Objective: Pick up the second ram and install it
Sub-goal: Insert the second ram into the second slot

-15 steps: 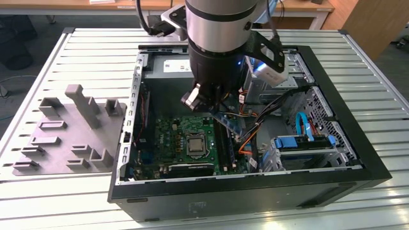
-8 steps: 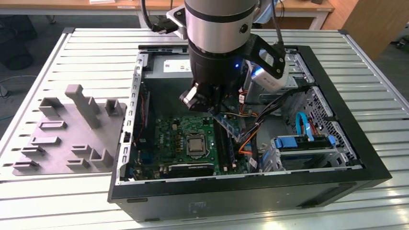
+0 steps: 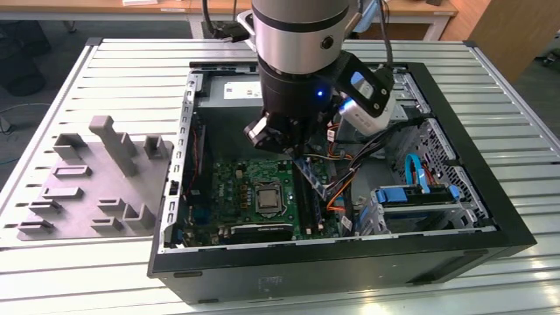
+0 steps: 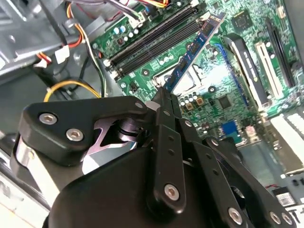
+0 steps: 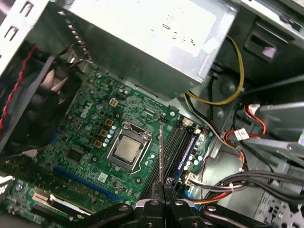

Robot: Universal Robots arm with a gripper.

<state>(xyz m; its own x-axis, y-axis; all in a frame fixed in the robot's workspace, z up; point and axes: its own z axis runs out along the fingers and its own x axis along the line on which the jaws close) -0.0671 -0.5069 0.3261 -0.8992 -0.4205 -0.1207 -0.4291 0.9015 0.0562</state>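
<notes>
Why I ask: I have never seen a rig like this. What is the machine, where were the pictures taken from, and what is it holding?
It is a robot arm reaching into an open computer case lying on a slatted metal table. The exterior view comes from a camera off the arm; both wrist views come from cameras riding on the arm, looking past its gripper. The gripper is shut on the second ram, a thin blue-green stick, held tilted above the motherboard. A grey fixture block sits beside the case, at the exterior view's left.
</notes>
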